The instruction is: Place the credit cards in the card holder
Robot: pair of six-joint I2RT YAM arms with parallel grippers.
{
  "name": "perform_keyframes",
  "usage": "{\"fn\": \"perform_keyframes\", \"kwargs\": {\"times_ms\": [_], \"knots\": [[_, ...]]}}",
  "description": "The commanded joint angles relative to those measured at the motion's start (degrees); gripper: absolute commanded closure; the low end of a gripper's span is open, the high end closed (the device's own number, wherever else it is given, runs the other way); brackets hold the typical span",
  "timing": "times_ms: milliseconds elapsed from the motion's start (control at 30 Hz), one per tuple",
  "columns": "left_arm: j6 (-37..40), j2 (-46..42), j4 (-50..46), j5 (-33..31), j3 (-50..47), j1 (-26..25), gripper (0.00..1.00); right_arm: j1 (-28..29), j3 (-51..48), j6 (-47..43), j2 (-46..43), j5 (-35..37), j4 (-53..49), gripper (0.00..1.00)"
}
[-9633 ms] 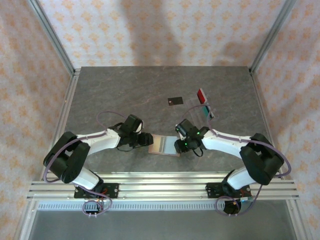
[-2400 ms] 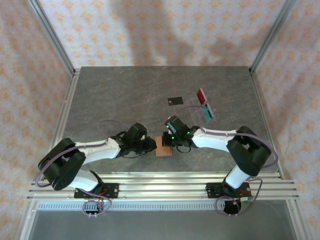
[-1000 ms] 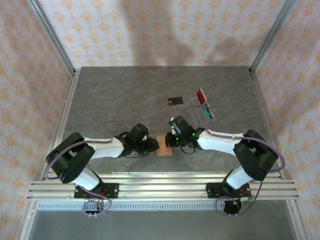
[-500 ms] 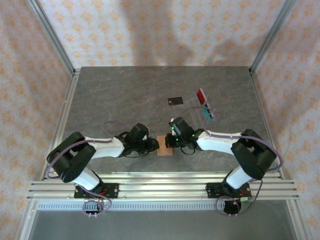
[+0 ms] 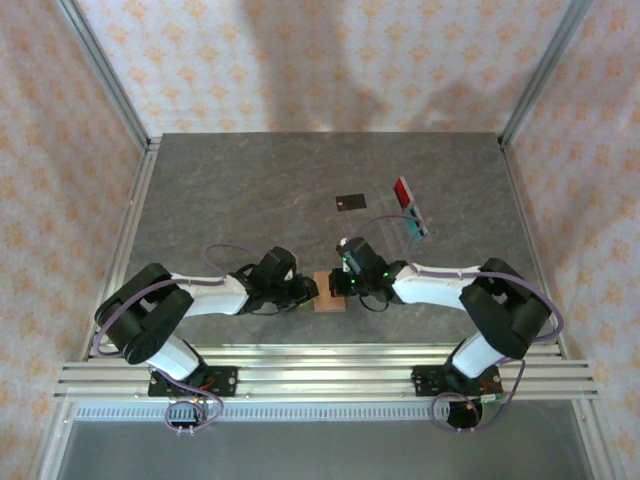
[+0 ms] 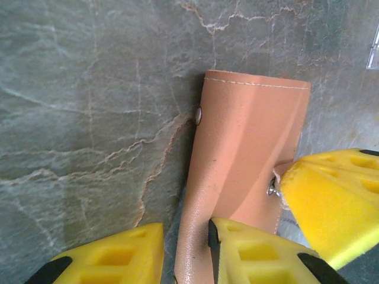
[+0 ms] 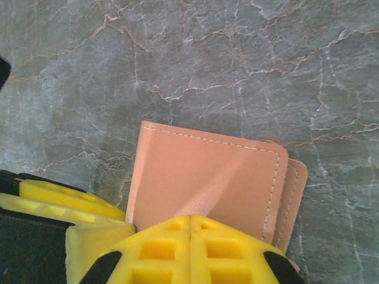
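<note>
Lying between left hand (image 5: 309,291) and right hand (image 5: 342,286): card holder (image 5: 328,301), touching both

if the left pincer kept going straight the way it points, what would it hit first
The tan card holder: it lies directly ahead, its edge between the fingers of the left pincer. The right pincer sits just beyond it, though depth is hard to judge.
</note>
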Motion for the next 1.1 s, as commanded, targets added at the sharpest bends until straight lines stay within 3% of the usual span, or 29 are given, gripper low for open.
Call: {"fn": "perform_keyframes", "kwargs": {"times_ms": [0,300,533,833,1067], "knots": [[-1.05,3.97,4.52,0.69,-0.91,-0.94,0.73,1.04,-2.2,0.0,0.49,2.13,-0.66,1.0],[-1.14,3.78,3.61,-0.78,-0.56,-0.86,0.73,2.68,-11.35,-3.45,-2.82,4.59,7.95,1.0],[-1.08,4.45,3.2,-0.41,0.8,-0.77,0.73,2.94,-16.56,-7.22,-2.57,1.83,15.1,1.0],[0.45,0.26,0.91,-0.75,0.81,-0.68,0.73,5.58,-11.01,-12.11,0.48,4.03,5.49,1.0],[3.32,-3.82,-5.07,-2.35,1.92,-0.7,0.72,5.58,-8.74,-12.21,-2.82,5.82,1.77,0.86]]}}
